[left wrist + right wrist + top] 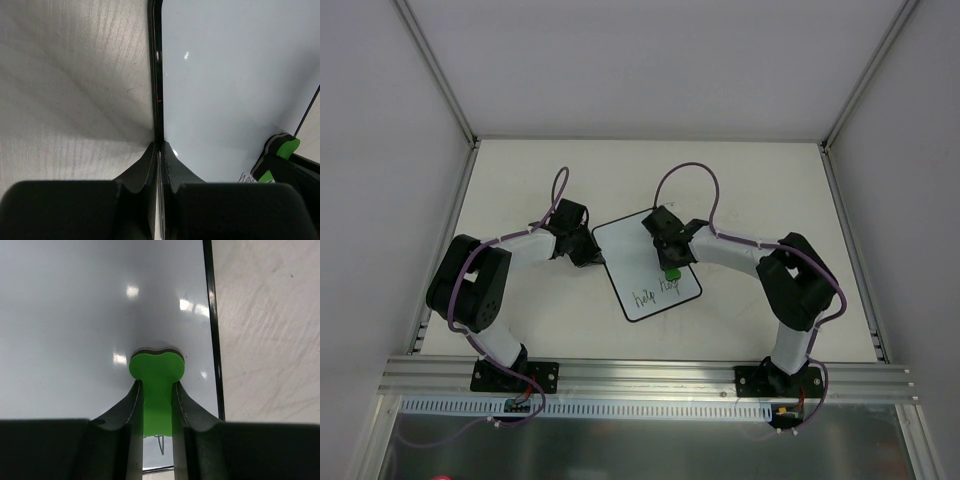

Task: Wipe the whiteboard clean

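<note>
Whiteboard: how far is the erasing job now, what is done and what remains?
Done: the left hand is shut on the whiteboard's left edge, steadying it, and the right hand grips the green eraser. In hand: the eraser is over the board, whose far part shows no marks. Left: the handwriting near the board's near edge is not yet wiped.

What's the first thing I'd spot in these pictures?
The bright green eraser, pinched in the right gripper over the whiteboard in the middle of the table. Next, the black scribbled writing along the board's near edge, and the left gripper clamped on its left edge.
</note>
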Controlling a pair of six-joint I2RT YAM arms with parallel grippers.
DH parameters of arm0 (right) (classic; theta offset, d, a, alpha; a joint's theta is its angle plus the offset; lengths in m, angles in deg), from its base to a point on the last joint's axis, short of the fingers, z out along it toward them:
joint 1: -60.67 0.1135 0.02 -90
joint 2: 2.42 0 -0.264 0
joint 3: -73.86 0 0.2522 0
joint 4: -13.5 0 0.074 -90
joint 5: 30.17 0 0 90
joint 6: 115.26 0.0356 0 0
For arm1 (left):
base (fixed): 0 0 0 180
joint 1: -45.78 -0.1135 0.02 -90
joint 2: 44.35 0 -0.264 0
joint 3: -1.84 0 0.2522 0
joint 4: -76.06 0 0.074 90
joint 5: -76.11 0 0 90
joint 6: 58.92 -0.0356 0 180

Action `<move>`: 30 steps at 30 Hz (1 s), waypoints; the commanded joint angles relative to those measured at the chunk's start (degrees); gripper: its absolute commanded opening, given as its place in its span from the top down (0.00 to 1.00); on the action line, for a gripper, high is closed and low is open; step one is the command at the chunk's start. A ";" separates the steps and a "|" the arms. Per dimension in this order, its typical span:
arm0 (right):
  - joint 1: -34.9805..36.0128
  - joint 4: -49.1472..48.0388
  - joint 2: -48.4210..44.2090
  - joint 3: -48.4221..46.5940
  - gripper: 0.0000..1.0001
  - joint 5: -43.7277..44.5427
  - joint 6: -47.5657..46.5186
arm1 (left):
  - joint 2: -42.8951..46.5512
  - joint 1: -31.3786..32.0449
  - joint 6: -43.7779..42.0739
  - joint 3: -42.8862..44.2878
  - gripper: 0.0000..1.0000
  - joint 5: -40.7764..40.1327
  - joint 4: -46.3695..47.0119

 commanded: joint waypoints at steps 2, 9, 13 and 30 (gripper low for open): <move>2.25 1.65 -2.60 -2.76 1.00 0.41 -1.09 | -3.53 -0.45 -3.30 -3.05 1.00 -5.44 -11.10; 3.57 1.74 3.81 -6.01 1.00 -1.79 -2.41 | -3.96 -0.53 -3.39 -2.44 1.00 -5.17 -11.10; 4.36 2.35 5.22 -5.40 1.00 -3.46 -2.59 | -4.23 -0.45 -3.21 -2.00 1.00 -5.00 -11.02; 11.39 9.91 -4.45 3.92 1.00 0.40 1.46 | -3.88 -0.53 -2.60 -2.00 1.00 -5.00 -11.01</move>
